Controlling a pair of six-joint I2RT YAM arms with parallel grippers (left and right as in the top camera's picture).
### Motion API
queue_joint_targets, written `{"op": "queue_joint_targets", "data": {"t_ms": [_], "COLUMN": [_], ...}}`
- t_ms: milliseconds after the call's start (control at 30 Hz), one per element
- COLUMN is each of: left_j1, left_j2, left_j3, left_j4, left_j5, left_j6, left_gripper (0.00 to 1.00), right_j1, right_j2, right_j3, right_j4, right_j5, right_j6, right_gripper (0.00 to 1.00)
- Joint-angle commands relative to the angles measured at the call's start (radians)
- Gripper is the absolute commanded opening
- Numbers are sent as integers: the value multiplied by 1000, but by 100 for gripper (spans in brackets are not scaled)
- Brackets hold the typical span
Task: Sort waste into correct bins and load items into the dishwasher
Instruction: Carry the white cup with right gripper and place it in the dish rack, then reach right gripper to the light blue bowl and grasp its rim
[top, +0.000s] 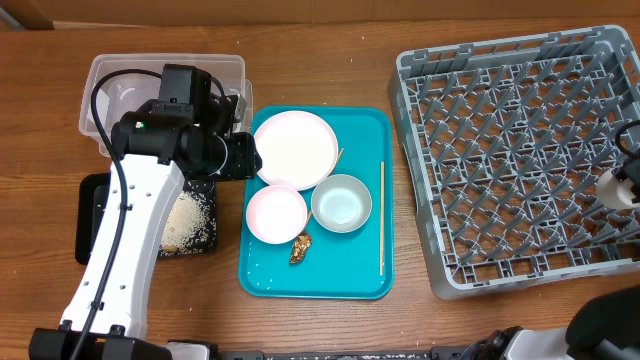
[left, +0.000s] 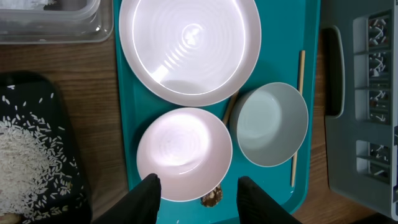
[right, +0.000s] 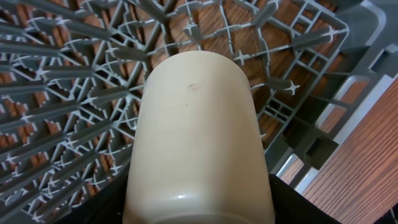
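Grey dish rack (top: 520, 150) lies under the right claw (right: 199, 210), teal tray (left: 311, 37) under the left claw (left: 199, 196). Left one hangs partly open and empty – whitish bowl (left: 183, 152) just ahead of its fingertips (left: 148, 196). Right one is clamped on the small white cup (right: 196, 130), held over the pegs, I'd guess to park it there. Tiny brown lump (left: 212, 198) sits between the left tips — probably the next grab

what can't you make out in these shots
The clear tub, contents: overhead, the left arm covers most of it; the left wrist view cuts it at the top edge.
The cup, inside: the right wrist view shows only its outer wall; overhead it is tiny at the right edge.
The second chopstick: mostly under the plate and whitish bowl, overhead and left wrist.
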Motion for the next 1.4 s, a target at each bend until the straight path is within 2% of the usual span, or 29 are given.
{"op": "queue_joint_targets", "data": {"t_ms": [0,67,100,167,200,233,467,667,800,900,1067,1233,1367], "left_j1": [-2,-2,-2,-2,-2,-2,-2,-2,-2,-2,-2,-2,-2], "left_j2": [-3,-3,-3,-3,-3,-3,-3,-3,-3,-3,-3,-3,-3], "left_j3": [15,15,15,15,15,15,15,15,15,15,14,14,14], "left_j4": [2,2,2,1,1,1,1,1,0,-1,-8,-16,-15], "left_j5": [-13,-13,-13,-13,-13,-13,-13,-12,-13,-13,-13,-13,-14], "left_j6": [-14,-14,-14,-14,-14,-14,-14,-14,-14,-14,-14,-13,-13], "left_gripper": [42,43,43,43,43,44,46,47,48,50,51,52,52], "right_j1": [-5,-5,-5,-5,-5,-5,-5,-5,-5,0,90,261,502], "right_j2": [41,58,66,82,94,99,100,100,100,100,68,-7,-41], "right_j3": [31,30,29,28,27,27,25,25,25,25,26,26,26], "right_j4": [2,1,-1,-11,-21,-23,-24,-25,-11,-10,-26,-21,-18], "right_j5": [21,21,21,21,21,21,21,11,-142,-383,-556,-556,-484], "right_j6": [4,4,4,4,4,4,4,5,2,-95,-194,-214,-213], "right_gripper": [20,21,25,44,56,62,75,79,95,90,88,87,87]}}
